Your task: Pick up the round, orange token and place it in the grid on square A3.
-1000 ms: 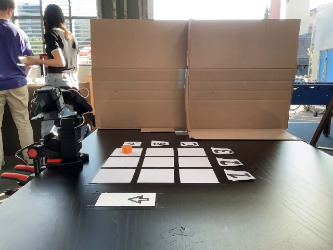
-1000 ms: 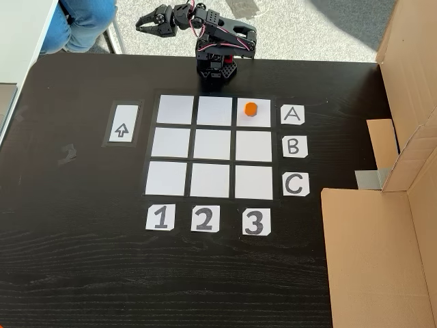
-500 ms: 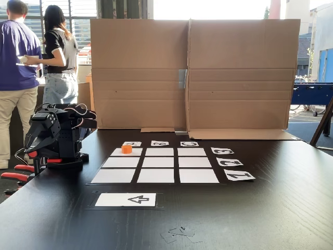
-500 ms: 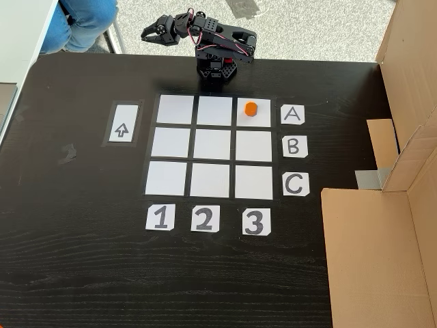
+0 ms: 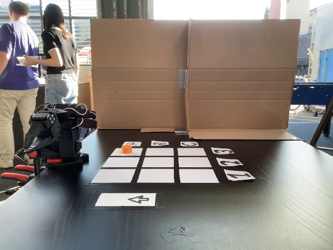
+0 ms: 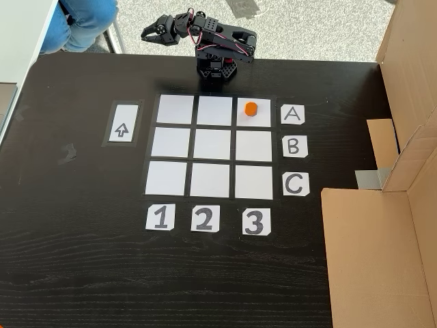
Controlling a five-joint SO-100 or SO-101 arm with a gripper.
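The orange token (image 5: 126, 149) (image 6: 250, 108) stands upright on square A3 (image 5: 136, 153) (image 6: 261, 120), the corner cell of the grid (image 5: 158, 162) (image 6: 211, 145) beside card A and in line with card 3. The black arm (image 6: 218, 51) is folded back over its base at the table edge, well away from the token. Its gripper (image 5: 30, 147) (image 6: 145, 32) hangs past the table edge, pointing sideways, and holds nothing. The jaws look slightly apart.
A tall cardboard wall (image 5: 192, 73) (image 6: 403, 68) borders one side of the table. A white arrow card (image 5: 126, 199) (image 6: 121, 124) lies beside the grid. Red clamps (image 5: 15, 172) hold the arm's base. Two people (image 5: 60, 52) stand beyond the table behind the arm.
One second ago the gripper was raised higher; it has since dropped as the arm folded down, then stayed still. The token has not moved. The people in the background shifted.
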